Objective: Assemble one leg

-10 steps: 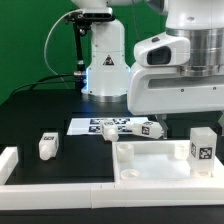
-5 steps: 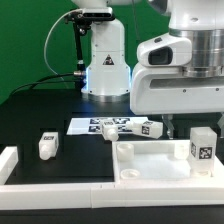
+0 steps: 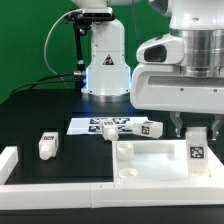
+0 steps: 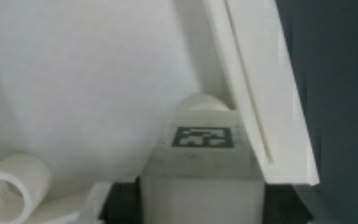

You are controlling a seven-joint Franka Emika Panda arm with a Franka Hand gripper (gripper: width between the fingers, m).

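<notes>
A white leg [image 3: 197, 148] with a square tag stands upright in the near corner of the white tabletop [image 3: 150, 160], at the exterior view's right. My gripper [image 3: 197, 128] is directly above it, with one finger on each side of the leg's top. In the wrist view the leg [image 4: 202, 140] fills the space between the dark fingers [image 4: 123, 200], next to the tabletop's raised wall [image 4: 265, 90]. The jaws are closed on the leg. Another leg [image 3: 47, 145] lies on the black table at the left.
Two more legs [image 3: 150, 127] lie at the marker board [image 3: 95, 126] behind the tabletop. A white L-shaped fence [image 3: 10, 162] runs along the table's front left. The arm's base [image 3: 105, 60] stands at the back. A round socket [image 4: 12, 190] shows inside the tabletop.
My gripper has closed on the standing leg, so its fingers now flank the leg's top. The leg has turned, and the other parts have not moved.
</notes>
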